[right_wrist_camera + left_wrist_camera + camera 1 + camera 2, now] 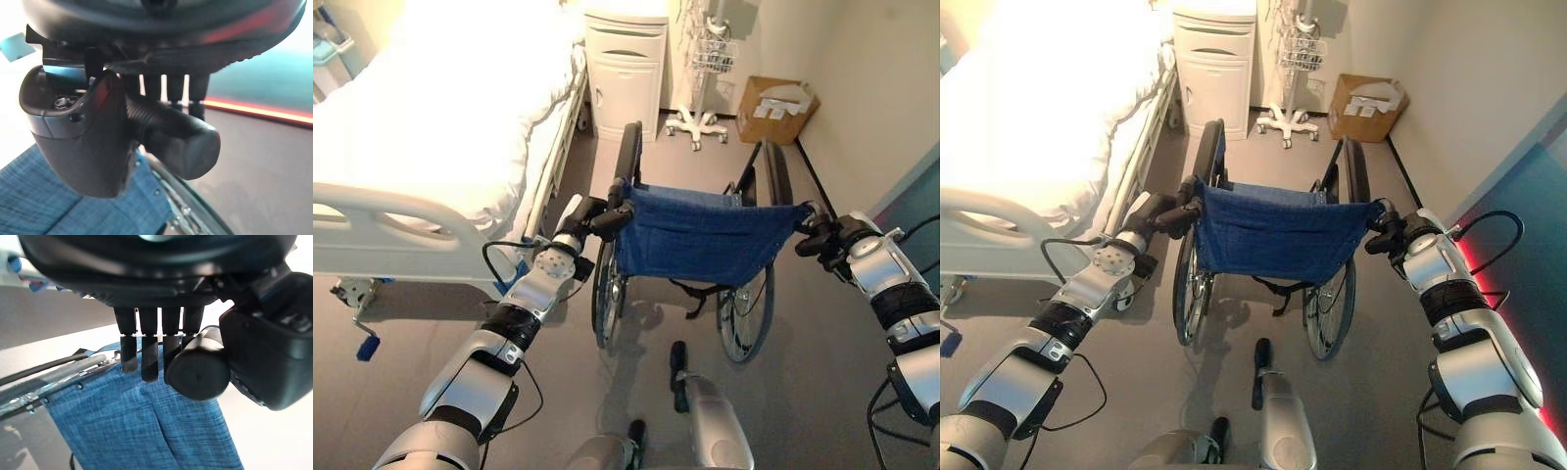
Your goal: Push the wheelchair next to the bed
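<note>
Between the two hands stood the black-framed wheelchair with a blue fabric backrest (697, 233), its back turned to the robot and its large spoked wheels on the grey floor (822, 372). At the left hand (599, 217), dark fingers (149, 352) were curled over the wheelchair's round black left push handle (197, 372), with the thumb closing on it from the other side, so the hand was clamped on that grip; the blue fabric hung just past the fingers. At the right hand (1393, 233), the fingers and thumb were likewise wrapped round the ribbed black right push handle (181, 139), whose blunt end stuck out beyond the palm, with the wheel rim curving just below it. Beyond the left hand and off to its outer side lay the white hospital bed with a white side rail and pale bedding (440, 127), near the wheelchair's left wheel but apart from it. Ahead of both hands, past the wheelchair's black armrests, stood a white bedside cabinet (626, 69) against the wall, a white wheeled stand with a wire basket (700, 88) beside it, and a brown cardboard box (775, 108) in the corner.
</note>
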Robot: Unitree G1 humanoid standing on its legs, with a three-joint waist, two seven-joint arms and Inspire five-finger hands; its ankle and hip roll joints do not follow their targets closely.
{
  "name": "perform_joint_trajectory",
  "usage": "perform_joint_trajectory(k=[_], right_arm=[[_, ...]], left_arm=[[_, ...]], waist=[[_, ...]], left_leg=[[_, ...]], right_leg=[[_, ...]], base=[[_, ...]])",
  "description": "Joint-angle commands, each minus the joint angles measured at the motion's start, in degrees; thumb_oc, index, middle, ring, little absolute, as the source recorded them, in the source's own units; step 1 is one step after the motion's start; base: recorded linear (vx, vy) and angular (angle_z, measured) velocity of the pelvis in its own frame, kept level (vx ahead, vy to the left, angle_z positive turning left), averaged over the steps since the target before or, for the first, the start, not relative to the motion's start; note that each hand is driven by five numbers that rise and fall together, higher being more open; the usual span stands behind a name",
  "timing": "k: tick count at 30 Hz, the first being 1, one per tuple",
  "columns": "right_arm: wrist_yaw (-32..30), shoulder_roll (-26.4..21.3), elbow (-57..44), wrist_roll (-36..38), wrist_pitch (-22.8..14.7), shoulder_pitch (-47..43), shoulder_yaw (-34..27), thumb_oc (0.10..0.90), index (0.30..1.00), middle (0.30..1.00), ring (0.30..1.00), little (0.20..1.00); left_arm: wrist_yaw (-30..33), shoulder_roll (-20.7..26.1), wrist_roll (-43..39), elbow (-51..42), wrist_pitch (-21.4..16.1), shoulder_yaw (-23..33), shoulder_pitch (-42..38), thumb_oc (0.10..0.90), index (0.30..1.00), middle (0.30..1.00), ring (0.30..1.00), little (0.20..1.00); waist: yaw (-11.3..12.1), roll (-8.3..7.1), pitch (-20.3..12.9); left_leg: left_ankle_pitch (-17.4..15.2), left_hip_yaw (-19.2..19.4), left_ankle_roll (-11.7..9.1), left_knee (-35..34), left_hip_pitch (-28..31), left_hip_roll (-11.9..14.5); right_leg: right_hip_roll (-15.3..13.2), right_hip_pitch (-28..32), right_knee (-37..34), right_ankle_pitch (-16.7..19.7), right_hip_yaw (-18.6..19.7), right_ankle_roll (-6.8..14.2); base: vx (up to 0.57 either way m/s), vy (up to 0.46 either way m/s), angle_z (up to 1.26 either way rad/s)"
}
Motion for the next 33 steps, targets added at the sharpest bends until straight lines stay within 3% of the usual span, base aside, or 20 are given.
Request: perform_joint_trajectory(k=[1, 2, 3, 4, 6, 7, 9, 11, 12, 14, 16, 18, 19, 23, 25, 27, 29, 30, 32, 33], right_arm=[[6.3, 4.3, -2.7, 0.8, -7.3, -3.9, 8.9, 0.4, 0.3, 0.3, 0.3, 0.3], [7.1, 3.8, -2.2, 0.1, -8.2, -3.9, 9.1, 0.4, 0.3, 0.3, 0.3, 0.3], [7.6, 3.3, -2.0, 0.1, -9.2, -3.7, 9.3, 0.4, 0.3, 0.3, 0.3, 0.3], [7.0, 3.0, -1.8, 0.2, -9.9, -3.7, 9.5, 0.4, 0.3, 0.3, 0.3, 0.3], [5.5, 2.7, -1.8, 0.7, -10.9, -3.6, 9.8, 0.4, 0.3, 0.3, 0.3, 0.3], [4.6, 2.5, -2.1, 1.1, -11.0, -3.6, 9.8, 0.4, 0.3, 0.3, 0.3, 0.3], [3.7, 2.6, -2.3, 0.9, -10.8, -3.9, 9.9, 0.4, 0.3, 0.3, 0.3, 0.3], [3.4, 3.0, -2.6, 0.2, -10.6, -4.2, 10.1, 0.4, 0.3, 0.3, 0.3, 0.3], [3.2, 3.5, -3.1, -0.4, -10.2, -4.2, 10.3, 0.4, 0.3, 0.3, 0.3, 0.3], [3.2, 4.4, -3.9, -2.4, -10.1, -3.5, 9.9, 0.4, 0.3, 0.3, 0.3, 0.3], [3.9, 4.5, -4.2, -3.9, -10.4, -3.3, 10.1, 0.4, 0.3, 0.3, 0.3, 0.3], [4.1, 4.3, -4.4, -4.4, -11.0, -3.3, 10.4, 0.4, 0.3, 0.3, 0.3, 0.3], [4.9, 4.1, -4.3, -5.3, -12.0, -3.7, 10.5, 0.4, 0.3, 0.3, 0.3, 0.3], [5.8, 4.8, -2.5, -7.0, -13.8, -4.2, 10.7, 0.4, 0.3, 0.3, 0.3, 0.3], [6.5, 5.7, -0.2, -7.5, -15.9, -3.8, 10.7, 0.4, 0.3, 0.3, 0.3, 0.3], [6.4, 5.7, 0.2, -7.4, -16.6, -3.6, 10.6, 0.4, 0.3, 0.3, 0.3, 0.3], [5.2, 6.5, 1.3, -7.1, -18.8, -2.4, 10.0, 0.4, 0.3, 0.3, 0.3, 0.3], [4.4, 6.6, 1.6, -7.2, -20.2, -1.6, 9.8, 0.4, 0.3, 0.3, 0.3, 0.3], [4.2, 6.2, 2.1, -6.9, -21.2, -1.0, 9.4, 0.4, 0.3, 0.3, 0.3, 0.3], [4.4, 6.0, 2.4, -6.9, -21.5, -0.5, 9.2, 0.4, 0.3, 0.3, 0.3, 0.3]], left_arm=[[1.0, -2.4, 4.5, 3.5, 1.0, -3.6, 2.3, 0.4, 0.3, 0.3, 0.3, 0.3], [1.3, -2.4, 3.9, 3.6, 1.2, -3.7, 2.7, 0.4, 0.3, 0.3, 0.3, 0.3], [1.9, -2.2, 3.3, 3.2, 2.1, -3.8, 2.8, 0.4, 0.3, 0.3, 0.3, 0.3], [2.4, -1.9, 2.6, 2.9, 2.6, -3.8, 2.4, 0.4, 0.3, 0.3, 0.3, 0.3], [3.1, -2.0, 2.4, 3.2, 3.0, -3.6, 1.6, 0.4, 0.3, 0.3, 0.3, 0.3], [3.5, -2.4, 2.9, 3.8, 3.0, -3.5, 0.7, 0.4, 0.3, 0.3, 0.3, 0.3], [3.6, -2.5, 3.1, 4.1, 2.8, -3.3, 0.2, 0.4, 0.3, 0.3, 0.3, 0.3], [3.7, -1.9, 3.3, 3.9, 2.3, -3.0, 0.8, 0.4, 0.3, 0.3, 0.3, 0.3], [3.4, -1.1, 3.5, 2.9, 2.3, -2.7, 2.0, 0.4, 0.3, 0.3, 0.3, 0.3], [3.4, -0.4, 3.6, 1.4, 2.8, -2.3, 4.3, 0.4, 0.3, 0.3, 0.3, 0.3], [3.0, 0.0, 4.1, 0.9, 2.7, -1.8, 6.1, 0.4, 0.3, 0.3, 0.3, 0.3], [2.6, 0.2, 4.2, 0.6, 2.9, -1.5, 7.0, 0.4, 0.3, 0.3, 0.3, 0.3], [2.5, 0.4, 4.0, 0.5, 2.7, -1.1, 7.7, 0.4, 0.3, 0.3, 0.3, 0.3], [2.3, 0.3, 3.1, 1.2, 1.8, -1.0, 8.4, 0.4, 0.3, 0.3, 0.3, 0.3], [1.6, 1.2, 2.8, 1.1, 0.8, -0.1, 9.4, 0.4, 0.3, 0.3, 0.3, 0.3], [1.4, 1.7, 2.7, 0.8, 0.8, 0.0, 9.3, 0.4, 0.3, 0.3, 0.3, 0.3], [1.3, 2.7, 2.9, 0.2, 1.4, -0.1, 8.7, 0.4, 0.3, 0.3, 0.3, 0.3], [1.7, 2.9, 3.0, 0.3, 1.6, -0.5, 8.1, 0.4, 0.3, 0.3, 0.3, 0.3], [1.9, 2.6, 3.3, 0.5, 1.7, -0.6, 7.9, 0.4, 0.3, 0.3, 0.3, 0.3], [1.8, 2.7, 3.2, 0.7, 1.8, -0.8, 7.9, 0.4, 0.3, 0.3, 0.3, 0.3]], waist=[[2.2, 1.5, 0.1], [1.6, 1.86, -1.1], [1.3, 1.01, -1.6], [1.4, -0.17, -1.2], [2.3, -1.12, 0.5], [3.0, -1.96, 2.1], [4.9, -1.78, 4.6], [6.5, -1.3, 6.1], [8.0, 0.14, 6.9], [10.1, 2.45, 7.3], [11.6, 4.35, 6.4], [12.4, 5.0, 5.6], [12.7, 5.53, 4.3], [12.9, 5.71, 1.9], [14.9, 4.44, -0.6], [15.4, 4.09, -1.0], [16.2, 3.72, -2.1], [16.0, 4.04, -2.3], [15.5, 4.54, -2.4], [15.1, 4.16, -2.2]], left_leg=[[-9.3, 0.2, -7.5, 5.4, 7.3, 7.0], [-4.0, 1.2, -10.0, 7.4, 9.6, 10.9], [1.9, 3.7, -11.5, 13.7, 7.9, 13.8], [3.7, 5.0, -11.7, 22.1, 4.2, 13.9], [6.2, 7.9, -12.5, 29.5, -2.2, 16.1], [6.9, 7.8, -12.0, 32.3, -8.4, 14.3], [5.9, 8.7, -11.2, 34.0, -16.3, 10.5], [8.0, 10.9, -11.3, 29.7, -21.2, 8.6], [11.7, 12.6, -12.0, 21.9, -23.1, 8.3], [16.0, 12.7, -13.2, 8.9, -21.1, 8.2], [18.3, 13.2, -13.8, -2.3, -19.3, 8.5], [18.3, 14.3, -13.8, -7.3, -18.2, 8.2], [17.1, 16.7, -13.3, -9.2, -16.7, 8.5], [14.4, 20.3, -11.6, -8.5, -14.4, 9.5], [10.7, 20.9, -9.0, -6.9, -12.9, 9.3], [9.8, 20.8, -8.3, -7.0, -12.2, 9.1], [8.5, 20.8, -6.7, -8.0, -10.5, 9.3], [7.9, 19.7, -6.0, -8.3, -9.2, 9.7], [7.5, 17.7, -5.8, -8.2, -8.1, 9.8], [7.0, 15.8, -5.8, -7.4, -7.4, 8.9]], right_leg=[[2.4, 6.1, -5.2, 11.8, 0.8, -4.0], [2.6, 7.8, -4.9, 10.5, -1.1, -5.1], [2.1, 10.8, -6.6, 9.8, -2.5, -6.5], [2.1, 13.4, -7.8, 9.2, -2.2, -7.4], [2.3, 16.9, -8.8, 8.2, -3.9, -8.6], [2.6, 19.0, -9.4, 7.8, -3.2, -9.0], [4.1, 22.6, -9.9, 6.8, -1.5, -9.5], [5.8, 24.5, -9.8, 5.9, -0.4, -9.9], [7.9, 26.3, -10.1, 5.2, 0.3, -10.2], [10.5, 29.5, -11.6, 4.2, 2.1, -10.0], [12.1, 31.8, -12.4, 2.9, 3.0, -9.8], [12.4, 33.0, -12.7, 2.0, 2.8, -9.4], [12.4, 33.7, -12.4, 0.6, 2.2, -9.1], [11.5, 34.2, -11.0, -1.8, 0.1, -8.8], [9.5, 36.9, -7.3, -4.8, -2.5, -7.6], [9.1, 37.1, -5.8, -4.8, -3.0, -7.0], [7.4, 36.1, 2.7, -2.4, -4.9, -4.8], [6.2, 33.3, 10.8, 0.7, -4.8, -3.3], [6.8, 30.2, 15.0, 3.1, -3.3, -2.7], [6.2, 28.6, 13.3, 4.2, -2.8, -2.6]], base=[[0.28, -0.084, 0.24], [0.34, -0.127, 0.15], [0.38, -0.225, 0.33], [0.31, -0.29, 0.34], [0.22, -0.265, 0.03], [0.19, -0.198, -0.15], [0.24, -0.144, 0.07], [0.35, -0.089, -0.03], [0.42, -0.024, -0.31], [0.61, 0.027, -0.47], [0.61, 0.093, -0.69], [0.47, 0.105, -0.85], [0.4, 0.134, -0.78], [0.35, 0.126, -0.38], [0.47, 0.164, 0.07], [0.27, 0.095, 0.12], [0.35, 0.132, 0.23], [0.3, 0.117, 0.16], [0.35, 0.06, 0.23], [0.41, -0.045, 0.32]])
